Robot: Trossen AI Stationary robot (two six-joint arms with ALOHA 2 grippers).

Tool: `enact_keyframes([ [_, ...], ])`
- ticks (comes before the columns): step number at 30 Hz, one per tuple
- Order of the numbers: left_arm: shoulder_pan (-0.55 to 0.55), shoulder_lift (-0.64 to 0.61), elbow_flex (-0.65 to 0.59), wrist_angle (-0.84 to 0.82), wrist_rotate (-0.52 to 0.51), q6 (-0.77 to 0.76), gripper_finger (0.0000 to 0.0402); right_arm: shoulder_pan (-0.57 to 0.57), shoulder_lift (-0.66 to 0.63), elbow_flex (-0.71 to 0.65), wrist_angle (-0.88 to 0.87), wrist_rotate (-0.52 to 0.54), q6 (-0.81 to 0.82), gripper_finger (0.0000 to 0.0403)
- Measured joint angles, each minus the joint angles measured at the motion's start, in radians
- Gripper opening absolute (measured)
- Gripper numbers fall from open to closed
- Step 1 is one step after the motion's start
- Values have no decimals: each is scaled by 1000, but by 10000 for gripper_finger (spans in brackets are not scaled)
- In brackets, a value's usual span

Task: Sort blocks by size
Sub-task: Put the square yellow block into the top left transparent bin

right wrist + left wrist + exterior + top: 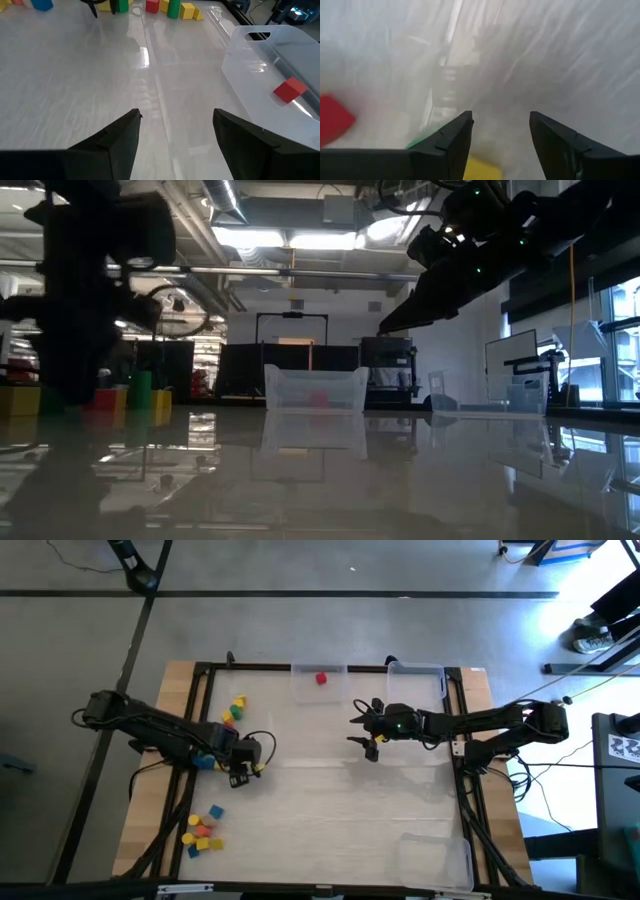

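One red block (321, 678) in far tray (300, 692); nearly all blocks (203, 831) unsorted on left side. Left gripper (243, 772) low among blocks, jaws wide, empty. Right gripper (368, 729) mid-table, jaws wide, empty.

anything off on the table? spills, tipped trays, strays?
Nothing stands out. One red block sits in the far tray; the other blocks lie loose in clusters on the left side, unsorted. Trays look upright. Left gripper and right gripper have open, empty fingers.
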Motion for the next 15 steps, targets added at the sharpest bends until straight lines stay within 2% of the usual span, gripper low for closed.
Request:
enact_keyframes([
  [9,0,-17,137,-22,-4,80,186,0,0,0,2,1,0,250],
  [15,15,-37,155,8,-3,123,191,0,0,0,0,2,1,250],
])
